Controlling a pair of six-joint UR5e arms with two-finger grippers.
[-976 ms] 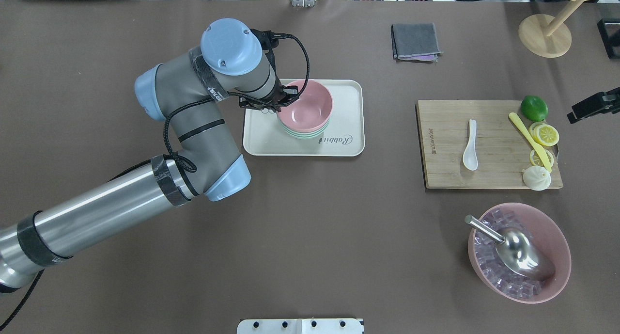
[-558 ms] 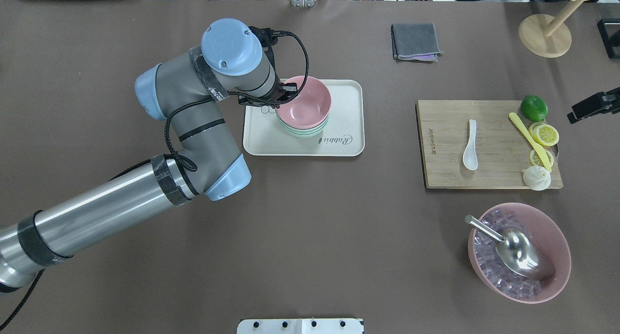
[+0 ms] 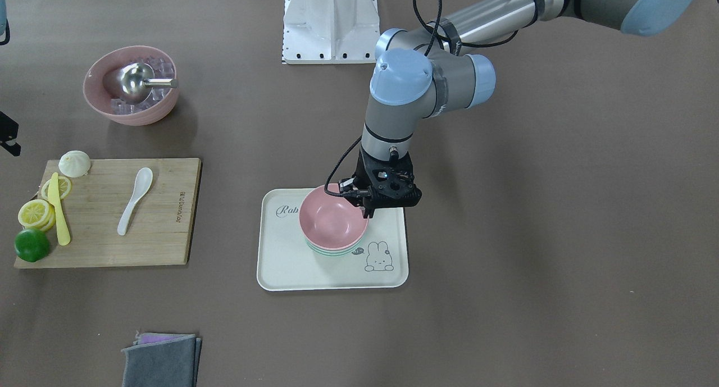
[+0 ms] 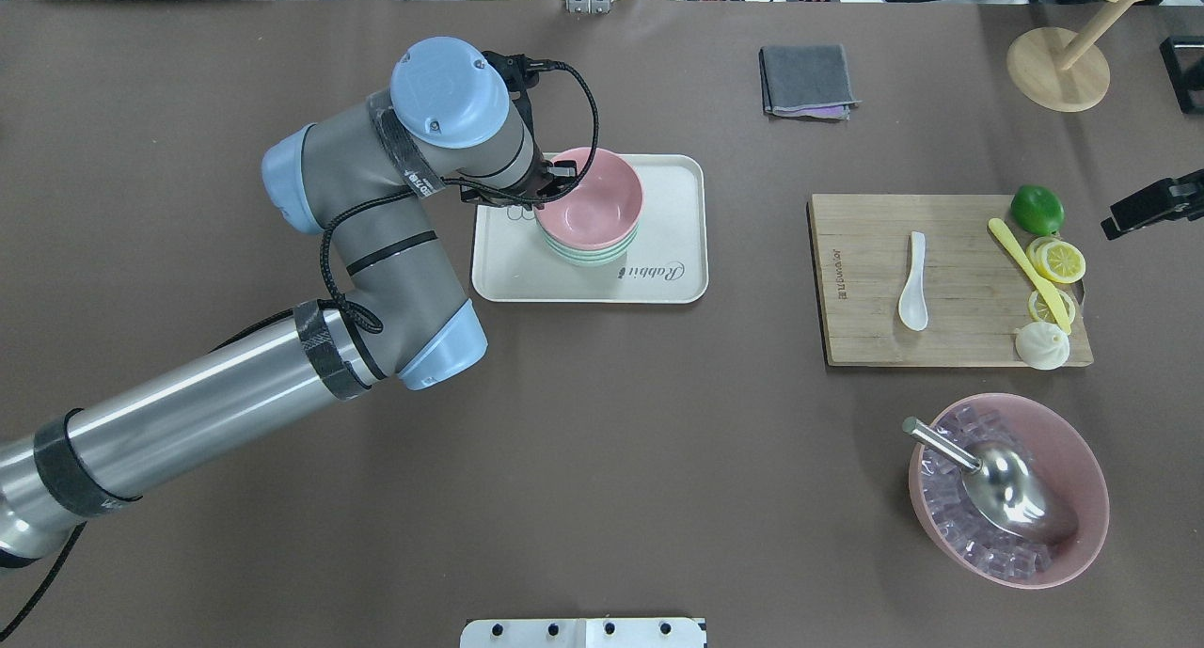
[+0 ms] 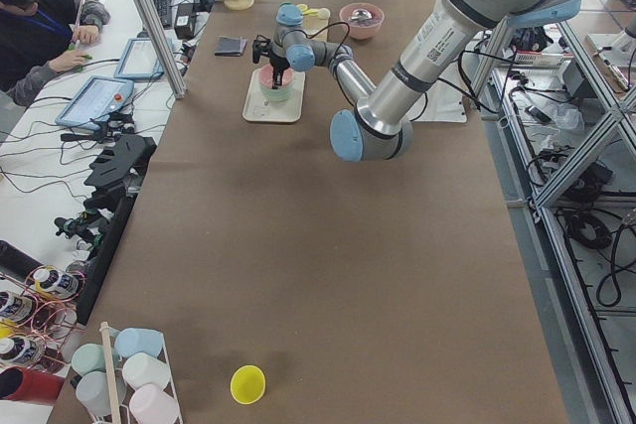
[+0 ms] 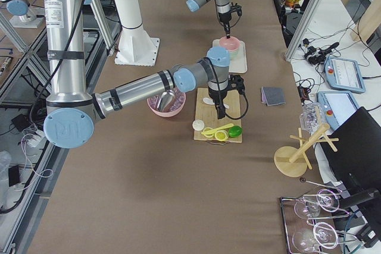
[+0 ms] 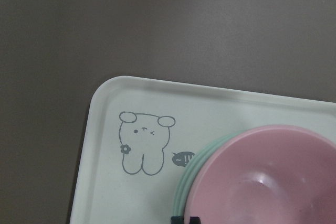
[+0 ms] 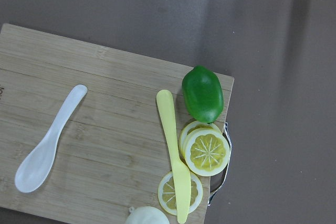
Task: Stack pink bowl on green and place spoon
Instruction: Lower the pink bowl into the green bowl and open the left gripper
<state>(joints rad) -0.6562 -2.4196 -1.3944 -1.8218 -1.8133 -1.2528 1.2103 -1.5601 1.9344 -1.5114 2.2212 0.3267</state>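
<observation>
Left claw (image 3: 368, 209): lowered onto the rim of the pink bowl (image 4: 593, 199), on the side by the tray's rabbit print. The fingertips are closed on the rim.
Pink bowl: seated upright inside the green bowls (image 7: 188, 170); several green rims are seen below it.
Stack: placed on the tray (image 4: 679, 185), toward its upper edge in the overhead view.
Right claw (image 6: 221, 110): held above the board (image 4: 959, 333), pointed down. How far open cannot be told, and nothing is seen in it.
Spoon (image 4: 913, 281): laid flat on the board, well apart from the tray, untouched.
Board extras: lime (image 8: 202, 94), lemon slices (image 8: 207, 150), yellow knife (image 8: 173, 148) and bun (image 4: 1042, 345) are grouped at one end.
Ice bowl (image 4: 1082, 455): set near the board, with a metal scoop (image 4: 1011, 497) in it.
Cloth (image 4: 807, 79): folded on the bench (image 4: 658, 441), beyond the tray.
</observation>
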